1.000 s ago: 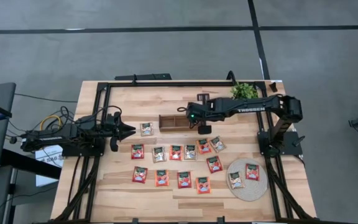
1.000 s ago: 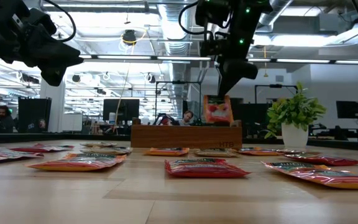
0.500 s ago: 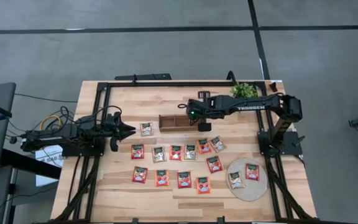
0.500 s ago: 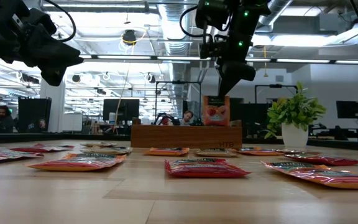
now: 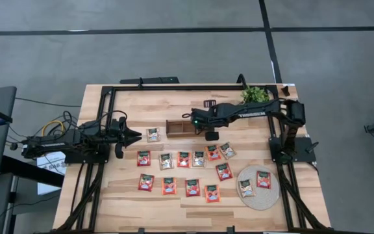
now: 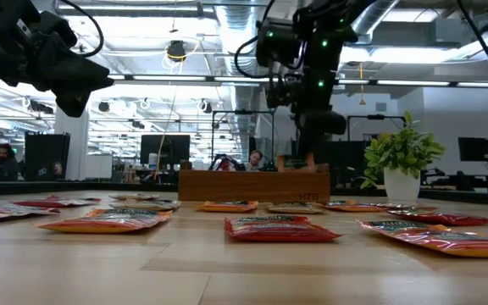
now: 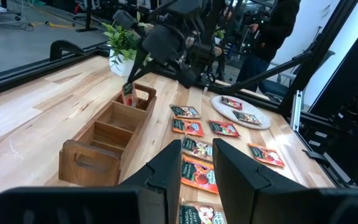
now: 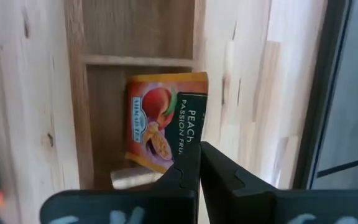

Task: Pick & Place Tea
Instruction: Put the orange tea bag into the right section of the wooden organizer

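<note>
Looks like the drop-off step: right hand [image 8: 197,163] is clenched on a red tea sachet [image 8: 160,121], lowered into the end compartment of the wooden box [image 5: 182,126] near the tabletop's far edge; next it just needs to let go and lift clear, while the left hand [image 5: 135,136] waits half-open by the left edge

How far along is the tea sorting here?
Early. The right claw, shut on a red sachet, is lowering it into an end compartment of the wooden box. The box's other compartments look empty. Many sachets remain on the table. The left claw waits.
</note>
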